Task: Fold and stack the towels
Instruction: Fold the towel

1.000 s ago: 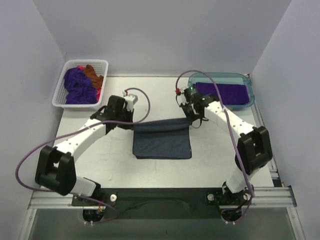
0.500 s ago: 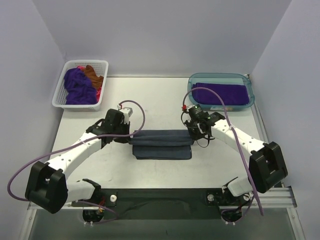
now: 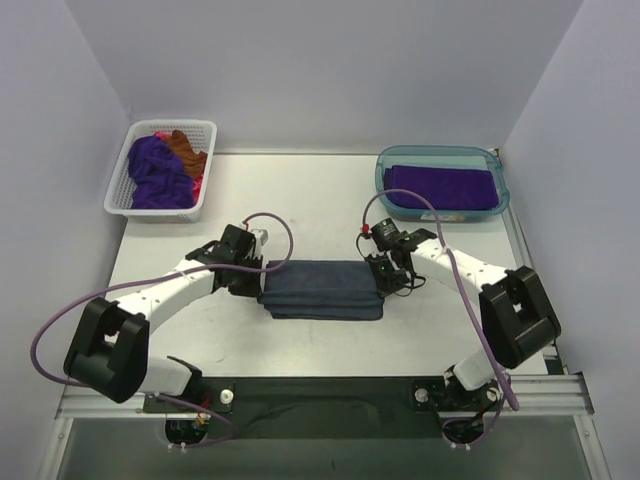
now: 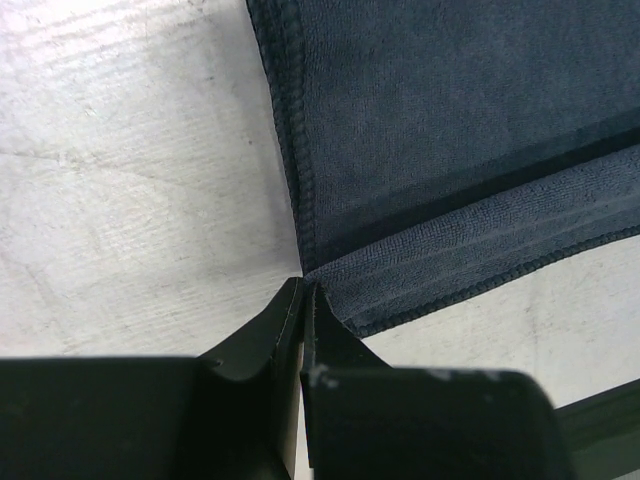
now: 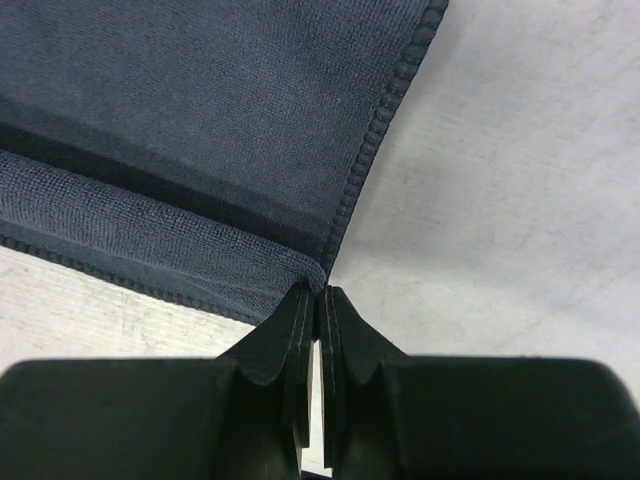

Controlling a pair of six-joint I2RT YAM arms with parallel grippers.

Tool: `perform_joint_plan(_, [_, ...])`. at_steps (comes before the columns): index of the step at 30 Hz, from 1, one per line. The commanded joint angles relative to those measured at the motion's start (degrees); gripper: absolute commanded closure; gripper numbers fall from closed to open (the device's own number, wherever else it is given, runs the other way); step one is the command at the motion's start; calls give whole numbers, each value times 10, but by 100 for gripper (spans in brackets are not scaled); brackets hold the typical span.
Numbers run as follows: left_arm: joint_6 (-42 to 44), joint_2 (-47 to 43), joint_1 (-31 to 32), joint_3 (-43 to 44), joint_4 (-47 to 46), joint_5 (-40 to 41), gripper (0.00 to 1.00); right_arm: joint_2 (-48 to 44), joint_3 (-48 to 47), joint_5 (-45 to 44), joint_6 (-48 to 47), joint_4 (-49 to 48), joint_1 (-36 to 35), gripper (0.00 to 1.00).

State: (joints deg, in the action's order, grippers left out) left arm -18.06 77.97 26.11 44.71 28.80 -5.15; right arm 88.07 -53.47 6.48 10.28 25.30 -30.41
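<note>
Seen from above, a slate blue-grey towel (image 3: 322,290) lies on the white counter (image 3: 300,200), stretched between two robot claws. The left claw (image 3: 260,283) is pinched shut on the towel's left end. The right claw (image 3: 381,279) is pinched shut on its right end.

Each wrist camera shows closed jaws meeting at a hemmed corner. The folded upper layer runs away from the tips, and a narrow strip of the lower layer shows beside it.

The step in hand looks like laying a fold down. To do it well, both claws should probably hold the cloth taut between them and stay level with each other. The hems should line up before either claw lets go. Pulling sideways could drag the lower layer out of square.

Well beyond the right claw, a folded purple towel (image 3: 440,187) rests in a teal tub (image 3: 503,192). Well beyond the left claw, a white basket (image 3: 118,195) holds crumpled towels (image 3: 158,175).
</note>
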Motion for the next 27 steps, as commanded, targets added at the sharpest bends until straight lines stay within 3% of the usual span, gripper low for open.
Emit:
perform_joint_plan(1, [-14,8,-3,4,19,-6,100,14,0,1,3,24,3,100])
perform_joint_plan(27, [-40,-51,10,42,80,-29,99,-39,-29,-18,-3,66,12,100])
